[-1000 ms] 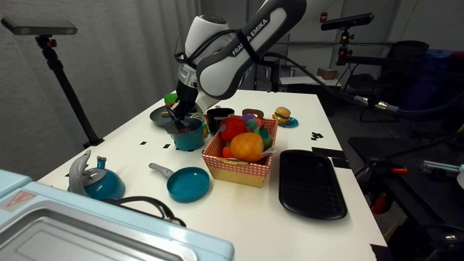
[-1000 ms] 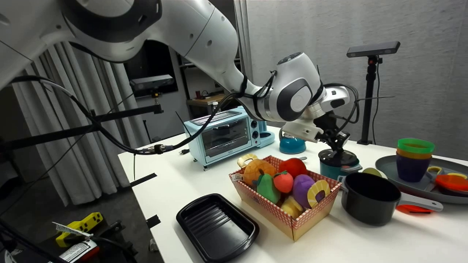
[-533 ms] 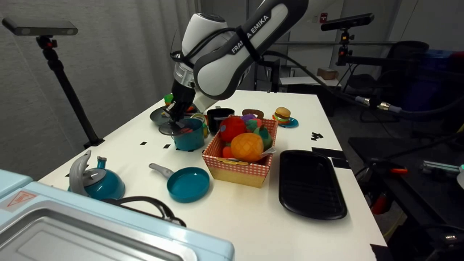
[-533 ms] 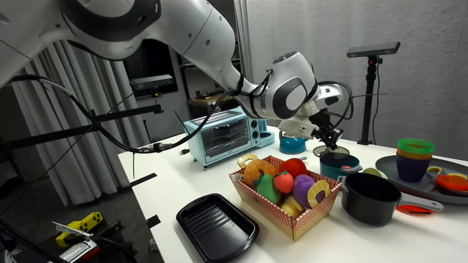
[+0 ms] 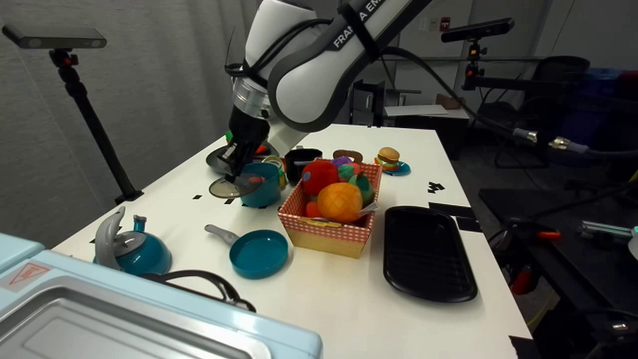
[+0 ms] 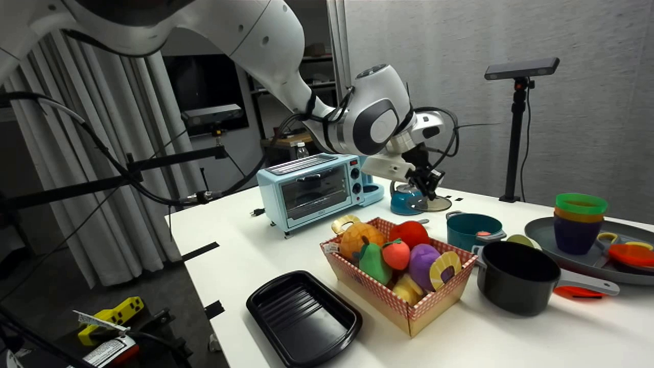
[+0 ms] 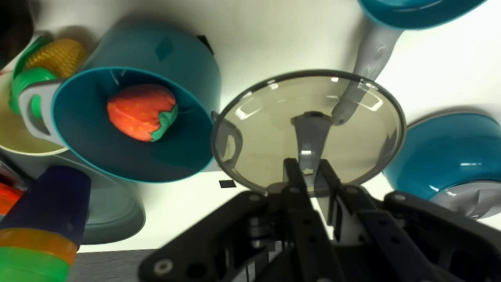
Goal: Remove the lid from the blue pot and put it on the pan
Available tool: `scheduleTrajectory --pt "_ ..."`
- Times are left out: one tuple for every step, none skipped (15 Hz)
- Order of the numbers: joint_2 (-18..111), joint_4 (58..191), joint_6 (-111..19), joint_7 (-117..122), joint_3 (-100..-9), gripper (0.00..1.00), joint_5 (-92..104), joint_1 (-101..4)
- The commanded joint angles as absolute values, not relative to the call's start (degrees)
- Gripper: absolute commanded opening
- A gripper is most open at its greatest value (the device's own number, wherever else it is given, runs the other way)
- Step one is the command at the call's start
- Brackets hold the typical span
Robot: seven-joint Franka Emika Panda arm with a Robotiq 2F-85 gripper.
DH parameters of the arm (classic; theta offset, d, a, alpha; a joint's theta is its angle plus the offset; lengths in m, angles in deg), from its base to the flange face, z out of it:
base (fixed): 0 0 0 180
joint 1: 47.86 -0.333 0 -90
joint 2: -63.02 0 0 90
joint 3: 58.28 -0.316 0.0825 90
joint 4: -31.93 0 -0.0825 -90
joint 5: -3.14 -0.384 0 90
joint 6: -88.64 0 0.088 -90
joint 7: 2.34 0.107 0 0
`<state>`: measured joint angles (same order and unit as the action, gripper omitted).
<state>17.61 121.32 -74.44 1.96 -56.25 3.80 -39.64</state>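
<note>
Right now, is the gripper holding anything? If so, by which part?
Yes, the see-through lid. The gripper has it by the grey handle at its middle, the handle's upper end between the fingers.

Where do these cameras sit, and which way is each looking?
An exterior view: behind the toaster oven, facing across the table; the arm shows.
An exterior view: roughly opposite, nearer the black saucepan, facing the toaster oven; the arm extends from upper left.
Wrist view: on the arm's end, looking down at the lid and blue pot; the gripper shows.
Both exterior views share the basket.
</note>
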Motion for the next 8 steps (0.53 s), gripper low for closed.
scheduleTrajectory --pt "23.7 131.9 -77.8 -2.2 -58.1 0.04 3.0 -39.5" --pt "24.3 133.4 -78.1 -2.7 -58.5 0.04 2.9 -39.5" --pt "24.7 134.9 -78.5 -3.2 -59.0 0.04 2.9 -39.5" --pt "25.0 136.0 -79.1 -3.6 -59.6 0.04 2.7 -39.5" --pt "24.9 136.9 -79.9 -3.8 -59.9 0.04 2.8 -39.8" --pt "24.9 137.6 -80.7 -3.9 -60.2 0.04 2.9 -40.0" --pt "24.8 138.3 -81.5 -4.1 -60.6 0.04 2.9 -40.2" --pt "24.7 138.9 -82.4 -4.3 -61.0 0.04 3.1 -40.4"
